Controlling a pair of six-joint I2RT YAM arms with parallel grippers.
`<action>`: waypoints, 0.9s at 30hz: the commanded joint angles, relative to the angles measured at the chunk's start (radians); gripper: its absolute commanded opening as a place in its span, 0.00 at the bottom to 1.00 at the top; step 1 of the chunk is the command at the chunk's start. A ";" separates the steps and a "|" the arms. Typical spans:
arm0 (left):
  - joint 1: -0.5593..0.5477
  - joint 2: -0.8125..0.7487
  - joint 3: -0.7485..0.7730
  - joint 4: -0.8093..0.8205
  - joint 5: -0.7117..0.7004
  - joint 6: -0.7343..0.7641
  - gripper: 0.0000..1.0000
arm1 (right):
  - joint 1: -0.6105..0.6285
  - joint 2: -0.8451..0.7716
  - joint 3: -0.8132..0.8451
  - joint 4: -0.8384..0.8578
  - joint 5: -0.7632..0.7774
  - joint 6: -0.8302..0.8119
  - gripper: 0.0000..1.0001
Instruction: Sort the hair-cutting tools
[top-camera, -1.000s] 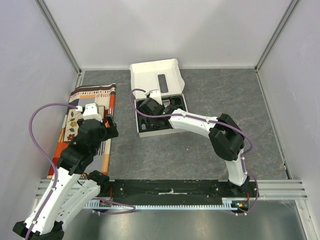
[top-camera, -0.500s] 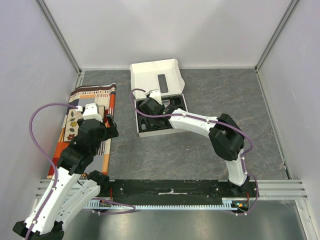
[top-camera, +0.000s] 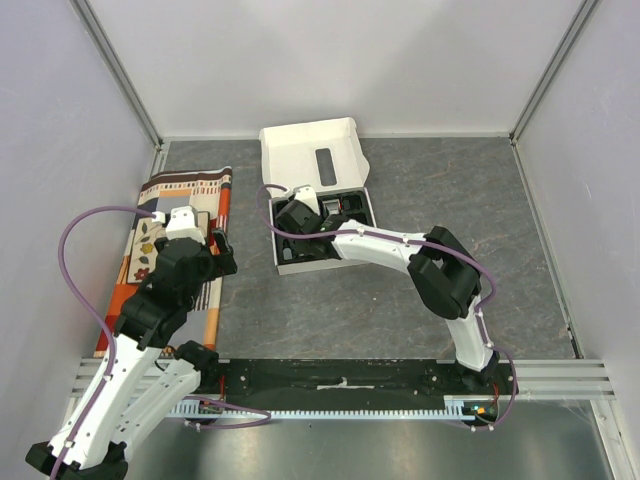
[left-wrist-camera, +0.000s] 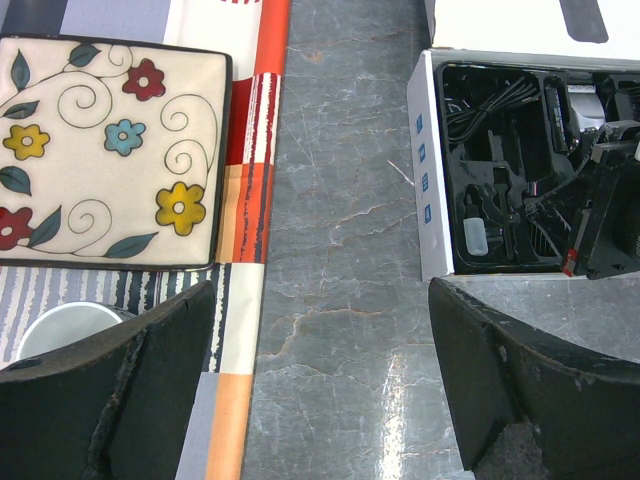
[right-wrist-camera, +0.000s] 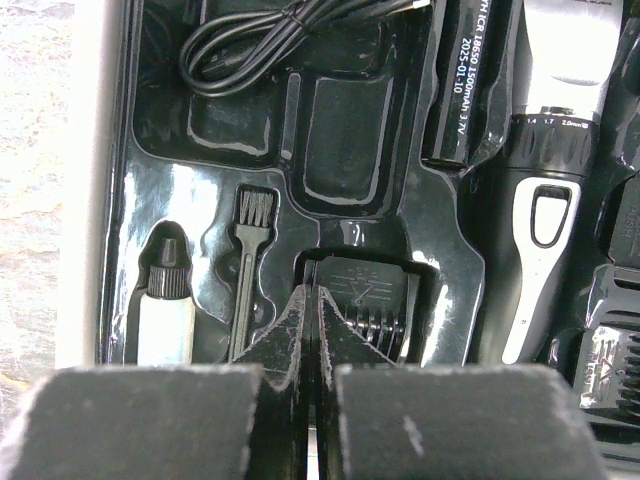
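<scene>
Clipper (right-wrist-camera: 545, 160), cable (right-wrist-camera: 280, 40), bottle (right-wrist-camera: 165, 310) and guard (right-wrist-camera: 365, 300) all sit in tray (right-wrist-camera: 345, 130) slots, so sorting looks nearly finished. Right gripper (right-wrist-camera: 311, 300) hangs over the guard, fingers pinched together on nothing. Left gripper (left-wrist-camera: 320, 300) hovers spread wide between mat (left-wrist-camera: 250, 160) and box (left-wrist-camera: 425, 180).

We count one clipper (right-wrist-camera: 545, 200), one cable (right-wrist-camera: 280, 40), one little brush (right-wrist-camera: 250, 260), one small bottle (right-wrist-camera: 165, 310), at least one comb guard (right-wrist-camera: 372, 295), one box (left-wrist-camera: 425, 170), one plate (left-wrist-camera: 100, 150) and one cup (left-wrist-camera: 60, 325).
</scene>
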 joint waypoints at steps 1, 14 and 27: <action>-0.001 0.002 0.023 0.036 0.004 -0.018 0.93 | -0.001 0.032 0.020 -0.065 0.006 -0.024 0.01; -0.001 0.007 0.023 0.036 0.004 -0.016 0.93 | 0.001 0.000 0.110 -0.057 -0.025 -0.035 0.30; -0.001 0.079 0.051 0.042 0.058 -0.019 0.94 | -0.068 -0.116 0.112 -0.088 0.046 -0.084 0.39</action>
